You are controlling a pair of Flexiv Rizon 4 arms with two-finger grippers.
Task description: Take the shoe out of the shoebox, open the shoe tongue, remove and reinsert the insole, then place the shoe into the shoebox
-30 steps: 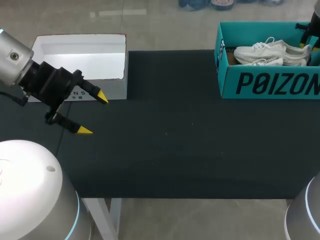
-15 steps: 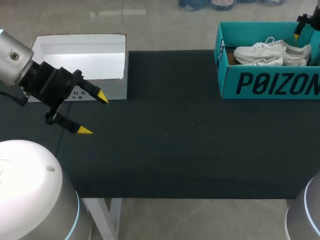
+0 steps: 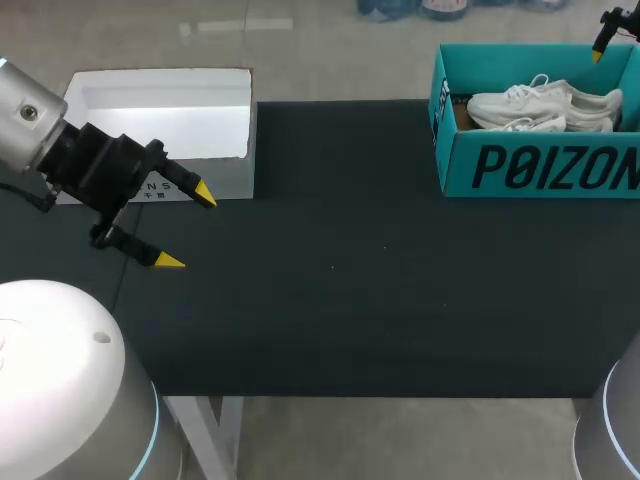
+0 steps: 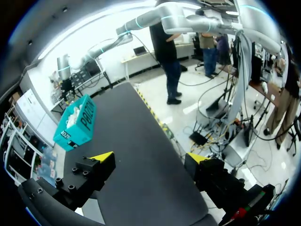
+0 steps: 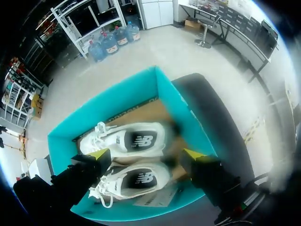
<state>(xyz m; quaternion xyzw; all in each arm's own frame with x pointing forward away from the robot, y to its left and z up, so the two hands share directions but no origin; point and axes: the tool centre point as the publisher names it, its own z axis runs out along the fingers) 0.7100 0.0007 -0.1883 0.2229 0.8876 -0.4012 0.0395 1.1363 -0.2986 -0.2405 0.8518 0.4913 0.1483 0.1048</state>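
Right gripper [image 5: 146,154]: over the open shoebox [image 5: 108,101], fingers spread wide, nothing held between them. Both yellow tips show.

Shoebox: teal, lid off, standing on the dark table [image 5: 211,106], which shows along one end wall of the box. Brown cardboard floor is bare in the corner farthest ahead of the gripper.

Contents: two white shoes lying side by side, parallel to the long walls, toes towards the same end wall. Far shoe [image 5: 124,141] lies just ahead of the fingertips. Near shoe [image 5: 136,181] lies between the fingers, below them. Both are laced with insoles in place. A paper sheet [image 5: 155,197] lies against the near long wall, beside the near shoe.
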